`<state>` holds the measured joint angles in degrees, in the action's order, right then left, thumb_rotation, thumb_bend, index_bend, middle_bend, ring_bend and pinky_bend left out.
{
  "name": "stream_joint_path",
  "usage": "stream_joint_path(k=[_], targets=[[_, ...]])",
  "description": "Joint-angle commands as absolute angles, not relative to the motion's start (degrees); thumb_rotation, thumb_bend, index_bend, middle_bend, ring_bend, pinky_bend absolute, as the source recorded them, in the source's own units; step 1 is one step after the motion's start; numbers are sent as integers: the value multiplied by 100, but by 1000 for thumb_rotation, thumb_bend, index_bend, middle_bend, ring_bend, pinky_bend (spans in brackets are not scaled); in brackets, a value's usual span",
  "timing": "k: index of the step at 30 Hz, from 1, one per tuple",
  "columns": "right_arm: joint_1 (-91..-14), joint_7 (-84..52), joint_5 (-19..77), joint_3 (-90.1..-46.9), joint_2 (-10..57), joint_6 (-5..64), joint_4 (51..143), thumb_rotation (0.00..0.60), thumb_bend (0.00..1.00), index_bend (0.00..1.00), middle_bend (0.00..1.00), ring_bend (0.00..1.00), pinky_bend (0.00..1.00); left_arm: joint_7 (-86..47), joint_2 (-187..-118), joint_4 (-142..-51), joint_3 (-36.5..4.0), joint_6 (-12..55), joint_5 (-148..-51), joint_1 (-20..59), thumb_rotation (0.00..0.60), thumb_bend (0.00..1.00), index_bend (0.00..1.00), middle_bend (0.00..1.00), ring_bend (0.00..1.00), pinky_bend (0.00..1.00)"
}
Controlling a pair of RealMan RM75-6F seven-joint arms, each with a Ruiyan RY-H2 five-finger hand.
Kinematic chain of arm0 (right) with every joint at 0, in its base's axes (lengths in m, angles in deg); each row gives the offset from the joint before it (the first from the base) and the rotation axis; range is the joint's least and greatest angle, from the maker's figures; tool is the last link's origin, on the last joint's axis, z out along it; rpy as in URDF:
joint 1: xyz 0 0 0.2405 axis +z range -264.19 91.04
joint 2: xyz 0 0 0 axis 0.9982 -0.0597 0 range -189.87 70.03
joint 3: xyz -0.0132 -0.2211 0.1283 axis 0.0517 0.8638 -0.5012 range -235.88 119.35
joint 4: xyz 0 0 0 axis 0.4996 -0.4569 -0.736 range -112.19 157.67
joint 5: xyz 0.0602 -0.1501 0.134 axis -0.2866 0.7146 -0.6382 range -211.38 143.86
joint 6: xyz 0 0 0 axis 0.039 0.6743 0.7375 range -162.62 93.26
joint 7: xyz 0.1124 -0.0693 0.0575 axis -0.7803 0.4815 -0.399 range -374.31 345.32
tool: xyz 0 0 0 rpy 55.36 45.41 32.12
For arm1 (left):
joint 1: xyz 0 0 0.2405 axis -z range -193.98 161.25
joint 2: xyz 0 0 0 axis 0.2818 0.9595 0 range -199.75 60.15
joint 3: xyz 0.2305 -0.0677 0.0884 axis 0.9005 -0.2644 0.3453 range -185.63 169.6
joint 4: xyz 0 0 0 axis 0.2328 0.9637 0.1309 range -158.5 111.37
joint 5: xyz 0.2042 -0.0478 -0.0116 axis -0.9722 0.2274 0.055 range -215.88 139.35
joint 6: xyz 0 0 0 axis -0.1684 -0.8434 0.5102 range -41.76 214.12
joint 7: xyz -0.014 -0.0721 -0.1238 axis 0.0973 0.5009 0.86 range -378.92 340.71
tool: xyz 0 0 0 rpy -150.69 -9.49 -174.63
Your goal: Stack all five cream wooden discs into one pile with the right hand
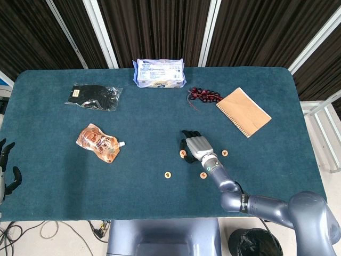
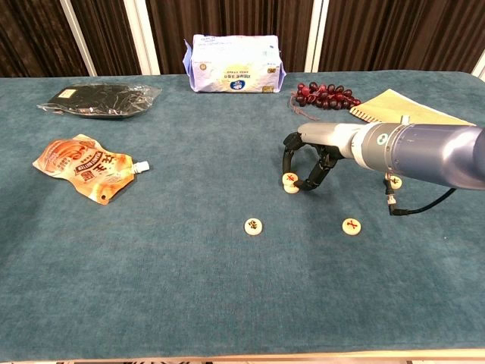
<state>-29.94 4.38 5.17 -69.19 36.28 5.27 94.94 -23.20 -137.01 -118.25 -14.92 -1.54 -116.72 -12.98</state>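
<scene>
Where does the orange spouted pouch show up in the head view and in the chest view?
Head view: orange spouted pouch left of centre, below the black packet.
Chest view: orange spouted pouch at the left edge, again nearer than the black packet.
Shared landmark: the black packet.

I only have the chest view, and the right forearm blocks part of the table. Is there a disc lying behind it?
Observer: Yes. The head view shows one cream disc lying flat on the table, just right of the right hand and apart from it.
Operator: And the left hand? It's outside my picture.
Observer: The left hand is above the table's left end, fingers apart, holding nothing.
</scene>
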Motion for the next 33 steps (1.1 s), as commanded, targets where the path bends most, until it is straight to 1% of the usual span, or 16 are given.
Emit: stream_joint_path(k=[1, 33], targets=[[-3000, 426, 521, -6912, 3613, 523, 9506, 600, 476, 401, 0, 0, 0, -2321, -13700, -11829, -1491, -146, -11662, -1298, 600, 624, 134, 0, 0, 0], [-3031, 358, 594, -6857, 3467, 601, 9764, 600, 475, 413, 0, 0, 0, -2339, -13714, -11832, -1496, -155, -11652, -1303, 600, 624, 134, 0, 0, 0]])
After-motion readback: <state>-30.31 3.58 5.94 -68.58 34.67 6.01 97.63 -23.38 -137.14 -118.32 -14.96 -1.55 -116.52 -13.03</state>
